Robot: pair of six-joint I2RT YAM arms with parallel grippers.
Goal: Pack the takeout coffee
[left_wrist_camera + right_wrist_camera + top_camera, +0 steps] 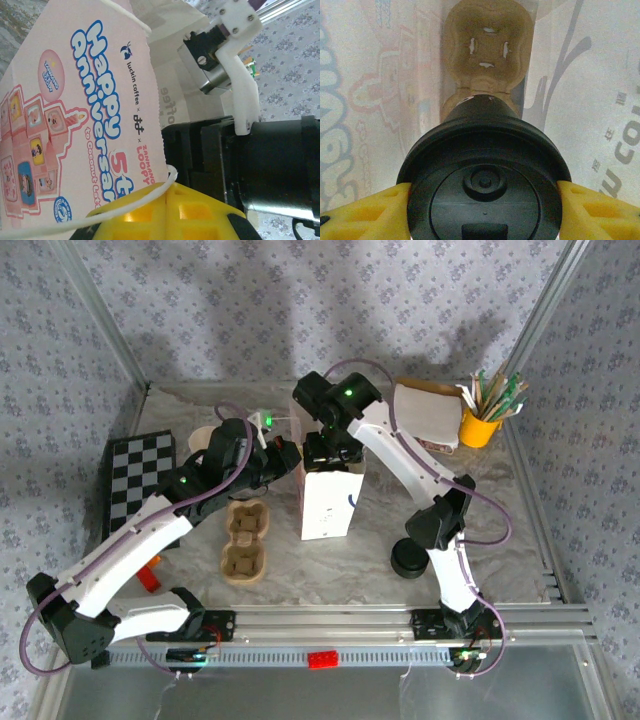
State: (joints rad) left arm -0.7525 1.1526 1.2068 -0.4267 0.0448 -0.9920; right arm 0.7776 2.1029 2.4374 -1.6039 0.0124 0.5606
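Takeout coffee (485, 150): a cup (479, 107) with a dark body under a flat black lid (485, 192), standing upright inside the white paper bag (328, 510), below its open top.
Right fingers (365, 212): yellow pads pressed on opposite sides of the lid's rim, spread to its width and holding the coffee.
Right gripper (328, 452): reaches straight down into the bag's mouth.
Left gripper (167, 212): closed tight at the bag's upper left edge.
Handle cord (125, 207): white string of the bag, lying across the left gripper's yellow finger. Whether it is pinched cannot be told.
Bag face: pink anniversary print with blue lettering, on the side toward the left gripper.
Carrier in bag (487, 45): brown moulded pulp on the bag's floor, beyond the cup. Whether the cup touches it cannot be told.
Second carrier (245, 540): brown pulp, lying on the table just left of the bag.
Black round thing (410, 560): on the table near the bag's right side, apart from it.
Checkered board (140, 480): well left of the bag.
Yellow holder of sticks (480, 425): behind the bag, to its right.
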